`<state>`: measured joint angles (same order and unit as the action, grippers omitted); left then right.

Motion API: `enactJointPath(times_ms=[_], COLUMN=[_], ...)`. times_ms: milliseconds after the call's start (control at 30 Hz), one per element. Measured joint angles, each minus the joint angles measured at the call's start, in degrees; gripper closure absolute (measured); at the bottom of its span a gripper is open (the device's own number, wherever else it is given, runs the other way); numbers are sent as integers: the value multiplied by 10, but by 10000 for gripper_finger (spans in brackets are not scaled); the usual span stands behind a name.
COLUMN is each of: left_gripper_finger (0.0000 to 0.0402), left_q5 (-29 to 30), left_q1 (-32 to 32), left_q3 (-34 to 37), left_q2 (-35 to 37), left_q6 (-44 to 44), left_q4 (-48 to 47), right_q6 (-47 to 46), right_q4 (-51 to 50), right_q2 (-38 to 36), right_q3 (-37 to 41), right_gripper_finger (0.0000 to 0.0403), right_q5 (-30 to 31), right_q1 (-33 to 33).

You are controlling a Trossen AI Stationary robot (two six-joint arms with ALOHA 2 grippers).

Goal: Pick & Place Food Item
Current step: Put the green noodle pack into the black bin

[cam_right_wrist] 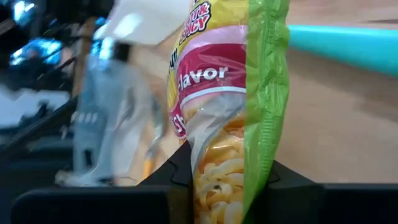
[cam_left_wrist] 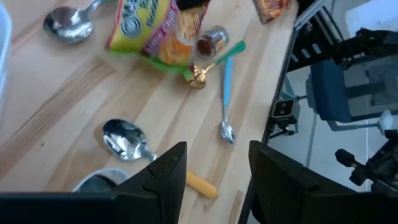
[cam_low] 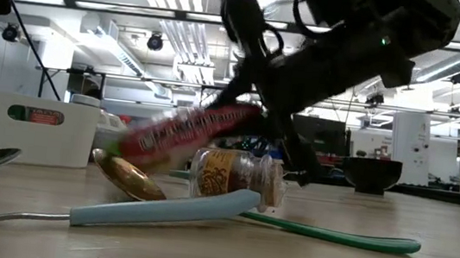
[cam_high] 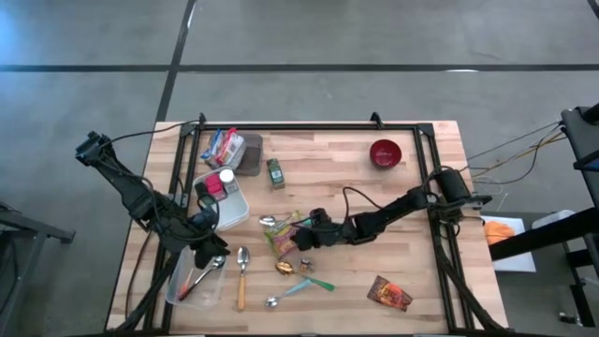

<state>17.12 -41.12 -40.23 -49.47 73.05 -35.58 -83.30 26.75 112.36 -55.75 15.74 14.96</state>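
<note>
- wooden table [cam_high: 393,201] with a black frame, grey concrete floor around it; lab room with ceiling lights behind in the low view.
- right gripper [cam_high: 301,240] is near the table's middle, jaws pinched on a noodle packet [cam_high: 281,236], the food item; in the right wrist view the packet [cam_right_wrist: 230,112] sits squeezed between the two dark fingers, green edge and pink label visible.
- low view: packet [cam_low: 191,131] is tilted, one end raised; whether the other end touches the table i cannot tell.
- left gripper [cam_left_wrist: 214,177] hovers over the table's left front, jaws spread part way, holding nothing; it waits near a clear bin [cam_high: 192,281].
- clutter just beside the packet: small spice jar [cam_low: 238,175] on its side, gold spoon [cam_low: 127,176], light blue-handled spoon [cam_low: 164,210], green-handled utensil [cam_low: 331,236].
- risk 1: grip looks to be on a soft edge of the film; the bag could slide out when lifted, since crinkly film gives little hold.
- risk 2: a trailing packet end may drag the jar or spoons, rolling the jar away.
- risk 3: squeezing harder may crush the noodles inside.
- risk 4: carrying toward the white tray [cam_high: 234,211] means crossing near the left arm; the arms could collide.
</note>
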Motion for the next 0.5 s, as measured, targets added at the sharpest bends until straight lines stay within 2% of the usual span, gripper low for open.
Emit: enactJointPath(times_ms=[133,300,500], left_gripper_finger=[227,227,221], left_q5=[5,5,-77], left_q1=[14,73,166], left_q3=[0,0,0], left_q2=[0,0,0], left_q6=[-25,-50,-102], left_q4=[25,40,81], right_q6=[73,174,262], right_q4=[24,25,-23], right_q2=[-4,-5,-5], right_q3=[-15,-69,-152], right_gripper_finger=[344,344,344], right_q5=[-59,-147,-201], right_q1=[0,0,0])
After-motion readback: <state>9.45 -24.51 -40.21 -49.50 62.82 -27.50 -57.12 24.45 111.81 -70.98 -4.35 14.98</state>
